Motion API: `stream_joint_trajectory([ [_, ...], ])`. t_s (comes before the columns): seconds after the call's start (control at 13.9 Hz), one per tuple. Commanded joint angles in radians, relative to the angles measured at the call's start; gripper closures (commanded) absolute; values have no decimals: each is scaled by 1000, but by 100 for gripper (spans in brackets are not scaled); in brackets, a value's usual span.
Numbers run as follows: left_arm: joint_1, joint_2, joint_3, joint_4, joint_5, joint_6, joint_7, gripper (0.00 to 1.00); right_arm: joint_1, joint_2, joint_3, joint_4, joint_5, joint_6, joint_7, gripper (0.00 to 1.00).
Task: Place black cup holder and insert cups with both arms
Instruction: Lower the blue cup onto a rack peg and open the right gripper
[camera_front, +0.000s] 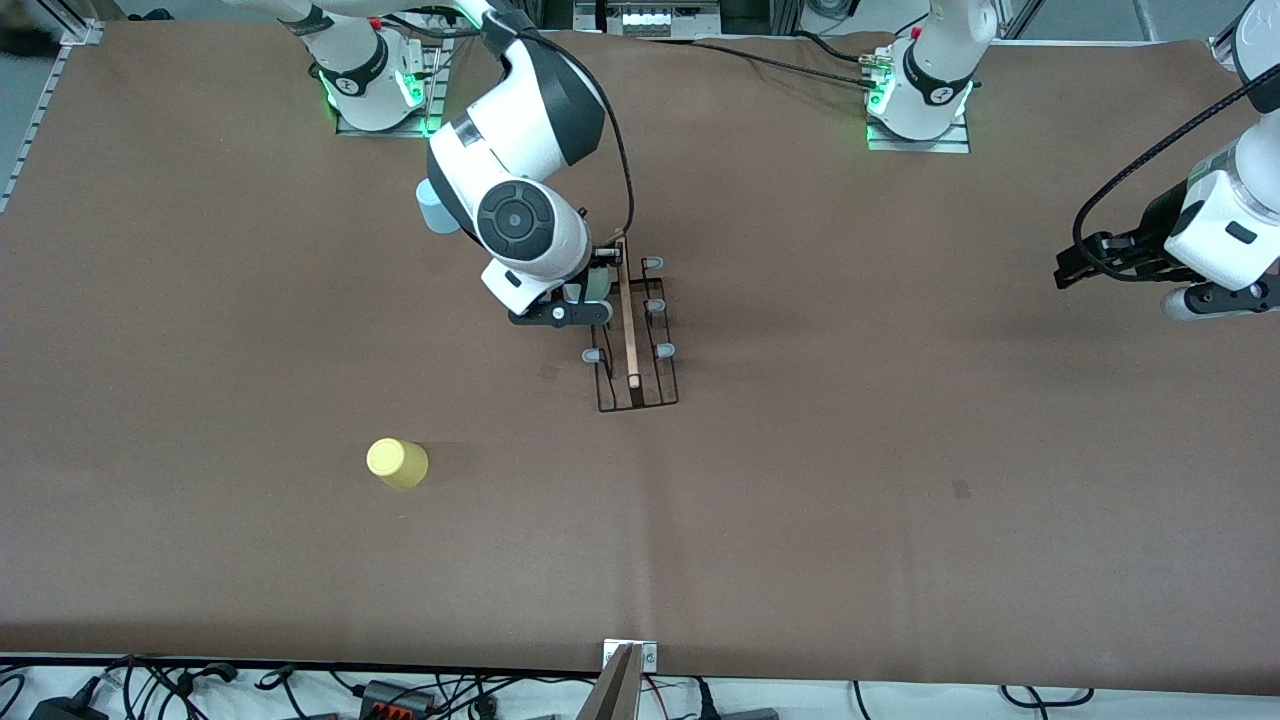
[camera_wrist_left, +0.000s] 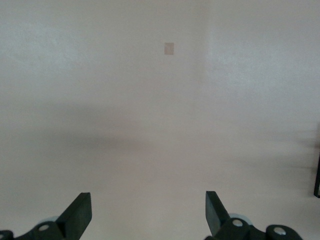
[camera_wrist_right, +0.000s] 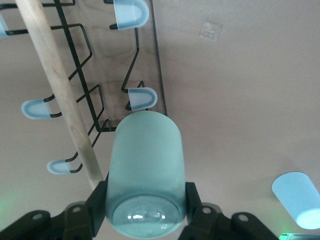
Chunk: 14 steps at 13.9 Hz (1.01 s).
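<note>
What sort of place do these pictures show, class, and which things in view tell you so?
Most likely a robotics lab bench: two white arms bolted along a brown-covered table, loose cables and plugs along its edge, and staged props, a black cup holder and a yellow cup.

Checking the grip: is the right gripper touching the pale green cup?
Touching. The right wrist view shows the right gripper jaws pressed against both sides of the pale green cup.

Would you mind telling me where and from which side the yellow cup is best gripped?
Grip the yellow cup across its round side wall, probably coming straight down from above. It seems to stand upside down on the table, closed base up, so there is no rim to pinch. Nothing stands close beside it, so fingers fit on either side.
</note>
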Motion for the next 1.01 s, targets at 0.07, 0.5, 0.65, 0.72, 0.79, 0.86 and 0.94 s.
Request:
stream_joint_trajectory([
  [0.07,-11,-19,10,-18,-19,10,31,0,5,18,-8,18,14,-16,2,85],
  [0.5,-8,-14,-4,-5,-14,7,20,0,6,60,-8,20,7,-10,13,83],
  [0.65,-9,-14,-6,-5,-14,7,20,0,6,76,-8,20,2,-2,16,38],
  [0.72,-9,-14,-6,-5,-14,7,20,0,8,80,-10,21,-1,-2,16,0],
  [0.79,-9,-14,-6,-5,-14,7,20,0,3,75,-10,28,3,-13,13,0],
  [0.86,-8,-14,-6,-5,-14,7,20,0,-1,67,-16,31,3,-16,7,0],
  [0.94,-8,-14,-6,-5,-16,7,23,0,-9,34,-19,32,0,-18,7,0],
])
